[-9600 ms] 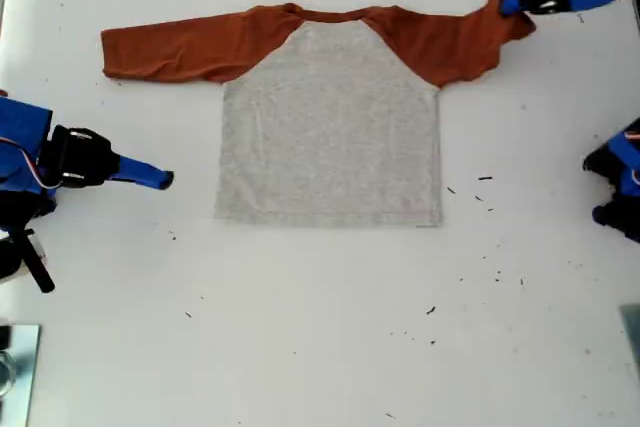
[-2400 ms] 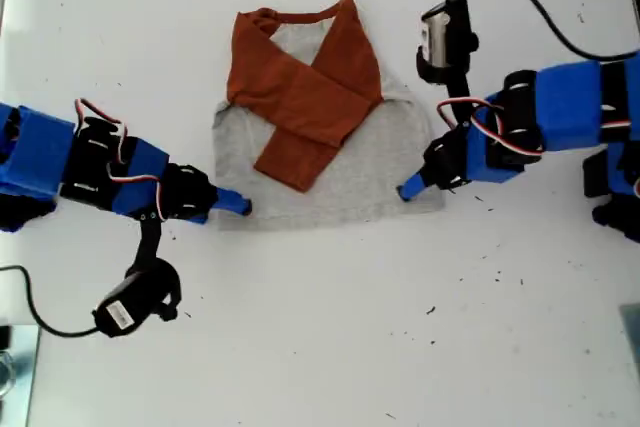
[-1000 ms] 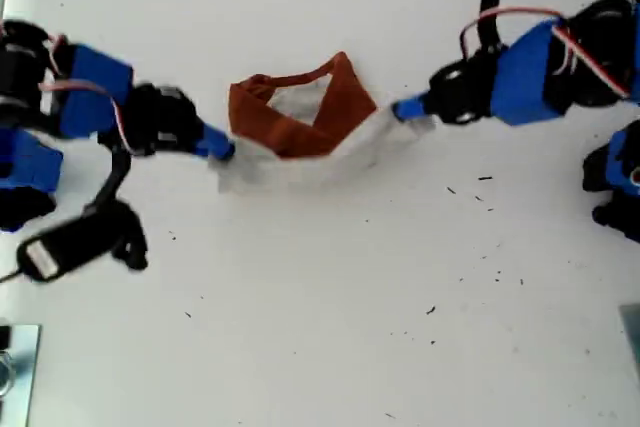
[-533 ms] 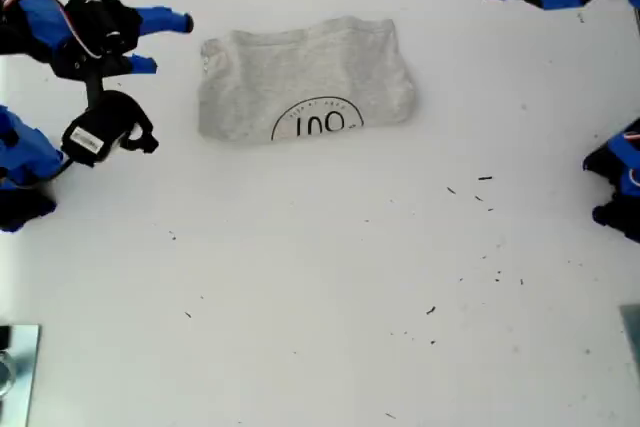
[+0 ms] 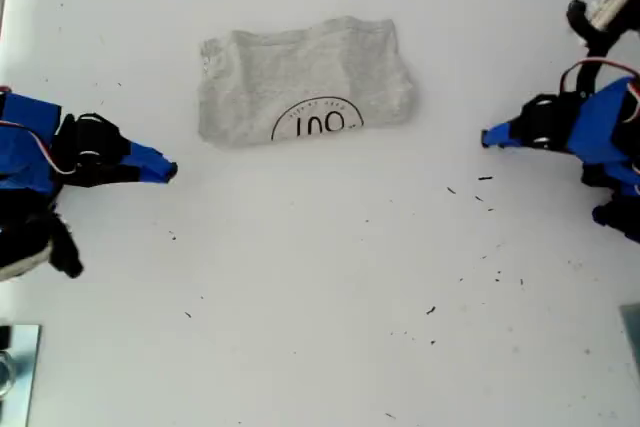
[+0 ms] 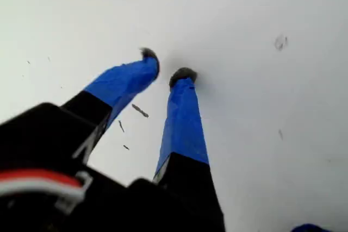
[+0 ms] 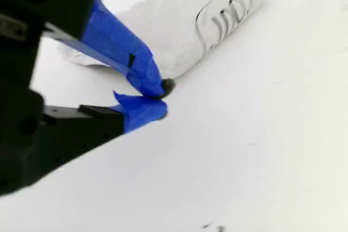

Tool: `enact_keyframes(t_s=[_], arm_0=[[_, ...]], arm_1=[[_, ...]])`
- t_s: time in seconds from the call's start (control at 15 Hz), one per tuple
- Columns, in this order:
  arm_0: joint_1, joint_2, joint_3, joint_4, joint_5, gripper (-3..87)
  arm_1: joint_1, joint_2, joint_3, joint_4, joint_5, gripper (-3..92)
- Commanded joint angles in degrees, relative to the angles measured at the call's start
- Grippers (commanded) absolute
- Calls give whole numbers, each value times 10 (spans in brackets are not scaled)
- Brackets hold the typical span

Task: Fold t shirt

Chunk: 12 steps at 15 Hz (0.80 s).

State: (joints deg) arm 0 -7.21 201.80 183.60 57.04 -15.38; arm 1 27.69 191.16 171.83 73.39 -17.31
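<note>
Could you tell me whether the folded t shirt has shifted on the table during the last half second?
No. The t shirt lies in the same spot against the dark specks on the table; only the arms moved.

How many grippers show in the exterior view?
2. One gripper at the exterior view's left, one gripper at its right; both clear of the t shirt. More blue hardware at the right edge.

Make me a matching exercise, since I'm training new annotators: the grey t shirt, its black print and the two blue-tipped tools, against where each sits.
Things:
1. folded heather-grey t shirt
2. black circular print
3. my first tool
4. my second tool

Places, exterior view:
a. left side
b. shirt's lower edge
c. right side
d. upper middle of the white table

Pairs: 1-d, 2-b, 3-c, 4-a
</note>
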Motion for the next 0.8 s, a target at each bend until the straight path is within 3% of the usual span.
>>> enact_keyframes(t_s=[0.0,0.07,0.13,0.2,0.27,0.73], arm_0=[[29,47,23,19,11,-2],[23,47,23,21,31,18],[23,47,23,21,50,97],[25,47,23,21,68,148],[25,47,23,21,70,162],[25,47,23,21,70,164]], arm_1=[[-56,73,60,38,22,39],[-61,84,61,36,25,38],[-53,96,62,35,-45,39],[-47,95,62,35,-183,39],[-48,95,61,35,-271,39],[-48,95,61,36,-282,39]])
